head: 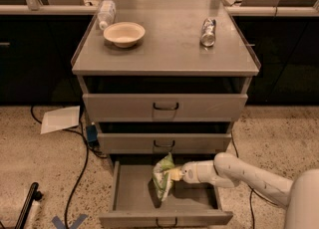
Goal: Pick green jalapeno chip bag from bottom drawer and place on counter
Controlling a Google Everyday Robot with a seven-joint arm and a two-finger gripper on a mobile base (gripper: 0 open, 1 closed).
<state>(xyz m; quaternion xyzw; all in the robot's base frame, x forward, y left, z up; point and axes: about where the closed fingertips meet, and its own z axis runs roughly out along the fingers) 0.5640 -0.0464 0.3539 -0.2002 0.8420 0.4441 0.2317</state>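
The green jalapeno chip bag (pixel 163 175) hangs upright, green and white, above the floor of the open bottom drawer (pixel 134 200). My gripper (pixel 174 174) reaches in from the right on a white arm and is shut on the bag's right edge, holding it just below the middle drawer's front. The counter (pixel 164 49) is the grey cabinet top above the three drawers.
On the counter stand a beige bowl (pixel 124 33), a clear plastic bottle (pixel 105 13) lying behind it and a silver can (pixel 208 32) at the right. The top drawer (pixel 165 106) and middle drawer (pixel 164 143) stick out slightly. Cables and a white sheet (pixel 60 119) lie on the floor at left.
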